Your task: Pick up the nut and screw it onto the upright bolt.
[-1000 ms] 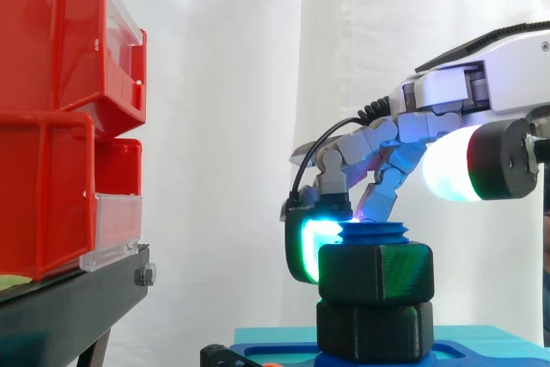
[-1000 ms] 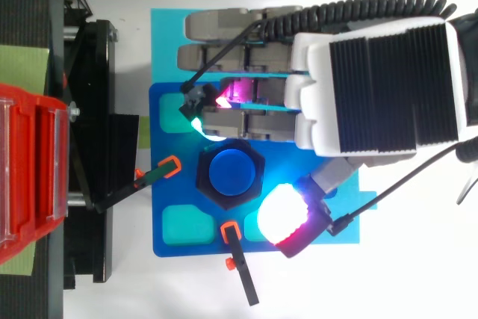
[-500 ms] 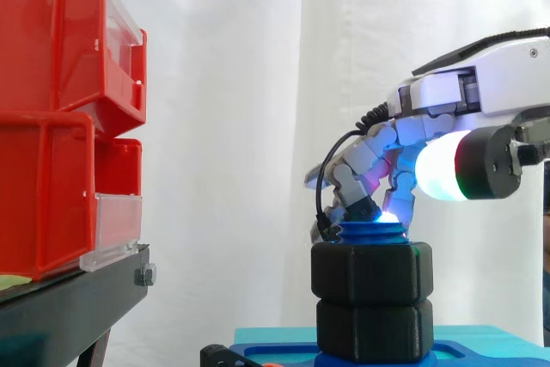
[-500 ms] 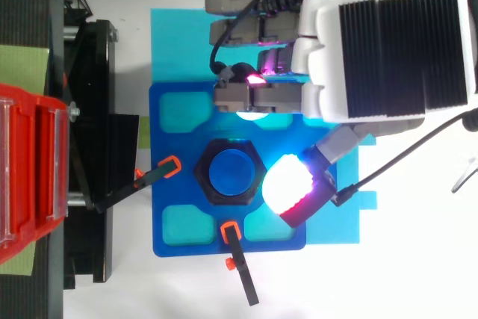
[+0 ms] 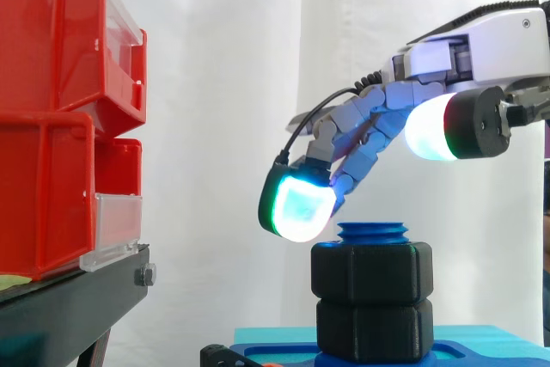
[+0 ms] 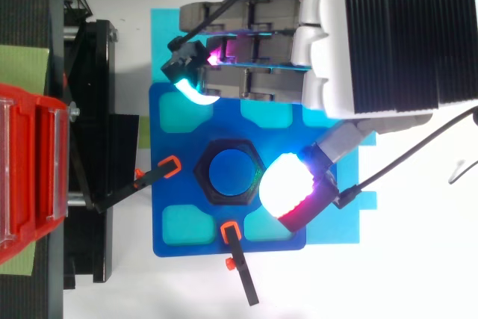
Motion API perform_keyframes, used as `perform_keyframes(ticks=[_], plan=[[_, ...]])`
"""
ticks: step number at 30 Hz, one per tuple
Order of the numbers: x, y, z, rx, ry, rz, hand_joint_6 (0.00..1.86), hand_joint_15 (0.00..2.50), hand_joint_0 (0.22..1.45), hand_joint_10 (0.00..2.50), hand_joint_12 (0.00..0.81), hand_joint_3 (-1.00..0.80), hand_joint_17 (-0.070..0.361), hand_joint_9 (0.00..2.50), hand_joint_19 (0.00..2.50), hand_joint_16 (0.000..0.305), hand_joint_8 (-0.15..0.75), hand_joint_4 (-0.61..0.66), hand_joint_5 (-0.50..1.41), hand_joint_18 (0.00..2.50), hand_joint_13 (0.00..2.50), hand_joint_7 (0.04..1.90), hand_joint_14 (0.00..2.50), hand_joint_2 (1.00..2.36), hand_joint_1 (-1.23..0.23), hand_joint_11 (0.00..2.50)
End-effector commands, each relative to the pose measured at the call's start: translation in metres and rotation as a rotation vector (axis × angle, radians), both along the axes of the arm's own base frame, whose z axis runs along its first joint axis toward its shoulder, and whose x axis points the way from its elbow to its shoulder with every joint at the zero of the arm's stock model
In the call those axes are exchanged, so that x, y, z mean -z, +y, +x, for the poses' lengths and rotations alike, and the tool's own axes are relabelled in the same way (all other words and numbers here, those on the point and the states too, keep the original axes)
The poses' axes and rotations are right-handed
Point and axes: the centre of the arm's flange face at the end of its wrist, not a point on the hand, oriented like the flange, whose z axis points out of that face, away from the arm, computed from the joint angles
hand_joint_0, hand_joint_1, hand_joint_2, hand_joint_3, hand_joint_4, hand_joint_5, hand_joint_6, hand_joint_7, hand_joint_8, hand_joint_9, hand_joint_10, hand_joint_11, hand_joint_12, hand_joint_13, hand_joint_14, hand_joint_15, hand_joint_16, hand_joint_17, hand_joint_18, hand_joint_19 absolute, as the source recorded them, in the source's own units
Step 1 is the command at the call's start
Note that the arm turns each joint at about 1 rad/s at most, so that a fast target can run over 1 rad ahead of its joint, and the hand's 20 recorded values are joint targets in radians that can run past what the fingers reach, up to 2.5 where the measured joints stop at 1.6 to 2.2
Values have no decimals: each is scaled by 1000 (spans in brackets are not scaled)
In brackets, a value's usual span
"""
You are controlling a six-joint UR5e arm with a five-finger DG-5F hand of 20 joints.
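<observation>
The hand hovered over the fixture, fingers spread loose and holding nothing (thumb pad opposite). Below and between them, untouched, the black hex nut sat round the upright blue bolt, whose axis stood vertical.

Two red bins stand stacked at the left. Two black hexagonal pieces, one atop the other, ring a single blue bolt on one blue base plate. Two orange-tipped clamps sit at the plate's edges.
</observation>
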Motion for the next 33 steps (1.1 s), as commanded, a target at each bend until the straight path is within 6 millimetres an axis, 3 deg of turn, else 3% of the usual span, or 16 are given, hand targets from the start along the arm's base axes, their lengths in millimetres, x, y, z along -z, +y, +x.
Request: perform_keyframes(ticks=[1,8,15,21,33], plan=[[-2,6,3,-4,-17,4,501,0,494,0,318,-500,80,602,0,36,216,190,-145,0,330,638,0,1000,-22,0],[0,23,8,-3,-32,14,501,0,489,0,336,-500,86,496,0,38,215,189,-146,0,242,641,0,1000,2,0],[17,38,6,-1,-15,56,502,0,488,0,343,-500,90,434,0,40,218,191,-137,0,199,666,0,1000,13,0],[30,43,3,-8,4,55,502,0,487,0,346,-500,90,417,0,40,226,187,-119,0,183,760,0,1000,20,0],[31,44,2,-9,9,55,504,0,496,0,343,-500,89,454,0,40,238,257,-46,0,214,1123,0,1000,11,0]])
